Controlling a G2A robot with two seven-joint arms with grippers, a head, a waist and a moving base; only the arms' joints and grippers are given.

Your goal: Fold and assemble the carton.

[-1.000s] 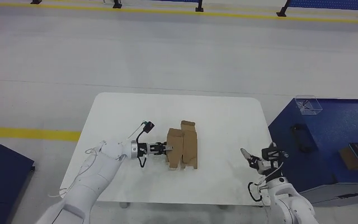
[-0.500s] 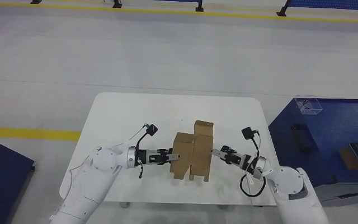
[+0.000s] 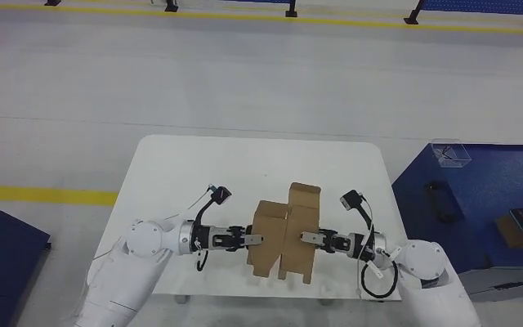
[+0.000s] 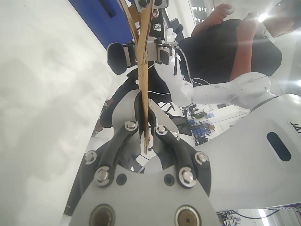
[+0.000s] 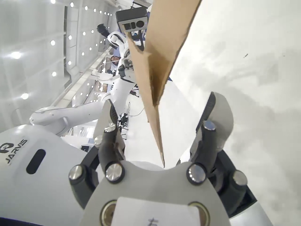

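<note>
A flat brown carton [image 3: 282, 239] is held up off the white table [image 3: 204, 163] near its front edge, between my two grippers. My left gripper [image 3: 252, 239] is shut on the carton's left edge. In the left wrist view the thin cardboard [image 4: 143, 55] runs edge-on out of the shut left gripper [image 4: 144, 101]. My right gripper [image 3: 306, 238] is at the carton's right edge. The right wrist view shows the right gripper [image 5: 160, 105] open, with the cardboard edge [image 5: 155, 109] between its spread fingers, touching neither.
A blue cabinet [image 3: 458, 204] stands off the table's right side with a small clear container [image 3: 449, 153] on top. Another blue object [image 3: 16, 245] sits on the floor at the left. The back half of the table is bare.
The right arm swung in from the table's right corner to the carton's right edge. The left gripper carried the carton to the right and toward the front edge, raising it.
</note>
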